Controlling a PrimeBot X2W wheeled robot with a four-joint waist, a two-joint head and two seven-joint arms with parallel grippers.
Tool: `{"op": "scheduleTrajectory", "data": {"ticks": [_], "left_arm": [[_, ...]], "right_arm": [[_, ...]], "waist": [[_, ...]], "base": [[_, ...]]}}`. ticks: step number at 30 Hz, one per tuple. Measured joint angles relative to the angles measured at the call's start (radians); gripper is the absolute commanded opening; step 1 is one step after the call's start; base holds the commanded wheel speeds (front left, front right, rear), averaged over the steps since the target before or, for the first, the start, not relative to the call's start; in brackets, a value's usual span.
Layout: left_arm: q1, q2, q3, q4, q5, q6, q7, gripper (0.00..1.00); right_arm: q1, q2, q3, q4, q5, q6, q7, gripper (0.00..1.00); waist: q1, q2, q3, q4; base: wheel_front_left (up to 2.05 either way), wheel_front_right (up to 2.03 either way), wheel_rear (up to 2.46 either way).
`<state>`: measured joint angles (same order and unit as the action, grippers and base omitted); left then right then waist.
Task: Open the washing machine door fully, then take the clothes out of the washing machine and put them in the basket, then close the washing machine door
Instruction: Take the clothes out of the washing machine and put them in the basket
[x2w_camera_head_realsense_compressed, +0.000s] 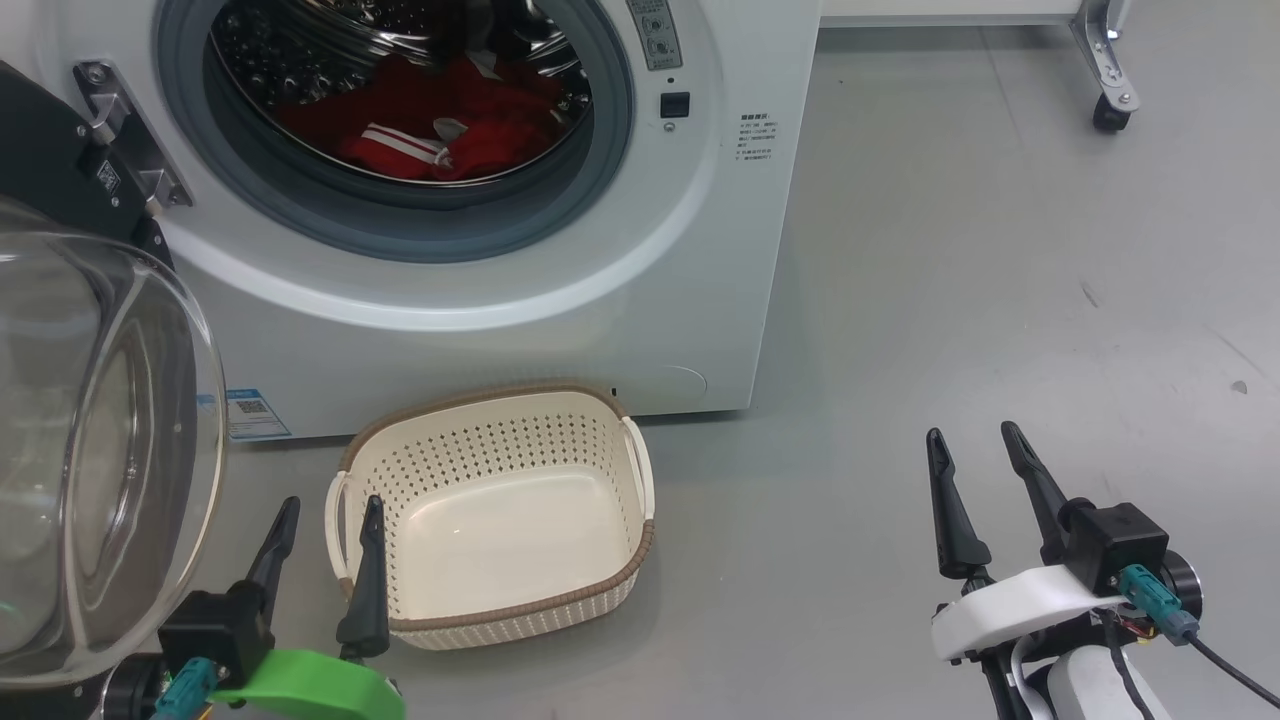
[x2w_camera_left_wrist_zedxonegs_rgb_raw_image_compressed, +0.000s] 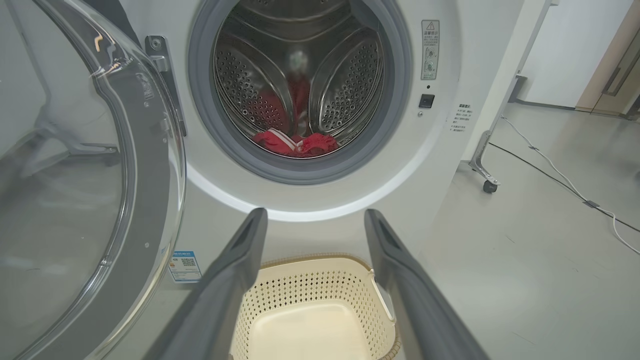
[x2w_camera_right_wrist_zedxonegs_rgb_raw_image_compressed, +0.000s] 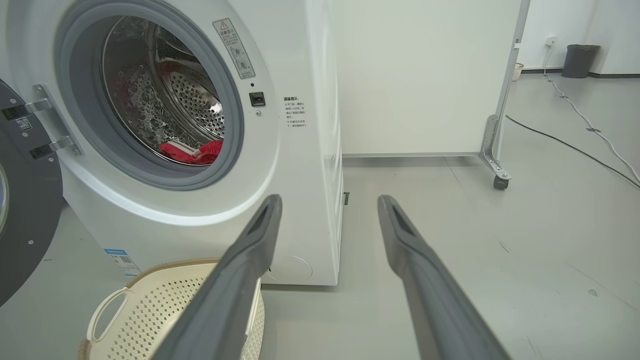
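The white washing machine (x2w_camera_head_realsense_compressed: 560, 300) stands ahead with its door (x2w_camera_head_realsense_compressed: 90, 450) swung open to the left, the glass bowl bulging toward me. Red clothes (x2w_camera_head_realsense_compressed: 440, 130) with white stripe trim lie in the steel drum, also seen as clothes (x2w_camera_left_wrist_zedxonegs_rgb_raw_image_compressed: 295, 142) and clothes (x2w_camera_right_wrist_zedxonegs_rgb_raw_image_compressed: 190, 151). The cream basket (x2w_camera_head_realsense_compressed: 590, 600) sits on the floor in front of the machine, with nothing in it. My left gripper (x2w_camera_head_realsense_compressed: 330, 505) hangs open at the basket's left rim, holding nothing. My right gripper (x2w_camera_head_realsense_compressed: 975, 435) is open over bare floor, right of the basket.
A wheeled white frame stands right of the machine, its caster (x2w_camera_head_realsense_compressed: 1110, 110) on the grey floor. Cables (x2w_camera_right_wrist_zedxonegs_rgb_raw_image_compressed: 575, 145) run across the floor farther right, and a dark bin (x2w_camera_right_wrist_zedxonegs_rgb_raw_image_compressed: 580, 60) stands by the far wall.
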<state>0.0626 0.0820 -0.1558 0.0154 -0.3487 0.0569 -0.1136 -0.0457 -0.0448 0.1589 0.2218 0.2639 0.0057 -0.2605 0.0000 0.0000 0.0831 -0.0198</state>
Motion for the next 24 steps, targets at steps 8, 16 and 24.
{"op": "scheduleTrajectory", "data": {"ticks": [8, 16, 24], "left_arm": [[0.000, 0.000, -0.004, -0.008, 0.000, 0.000, 0.007, 1.00], [0.000, 0.000, -0.003, -0.009, 0.000, 0.000, 0.007, 1.00], [0.000, 0.000, -0.003, -0.012, 0.000, 0.000, 0.007, 1.00]], "right_arm": [[0.000, 0.000, 0.000, -0.001, 0.000, 0.000, 0.000, 1.00], [0.000, 0.000, 0.001, -0.001, 0.000, 0.000, 0.000, 1.00], [-0.001, 0.000, 0.000, -0.003, 0.000, -0.001, 0.000, 1.00]], "waist": [[0.0000, 0.0000, 0.004, 0.000], [0.0000, 0.0000, 0.008, 0.000], [0.0000, 0.0000, 0.012, 0.002]], "base": [[0.94, -0.94, 0.00], [0.63, -0.63, 0.00], [0.30, -0.30, 0.00]]}}
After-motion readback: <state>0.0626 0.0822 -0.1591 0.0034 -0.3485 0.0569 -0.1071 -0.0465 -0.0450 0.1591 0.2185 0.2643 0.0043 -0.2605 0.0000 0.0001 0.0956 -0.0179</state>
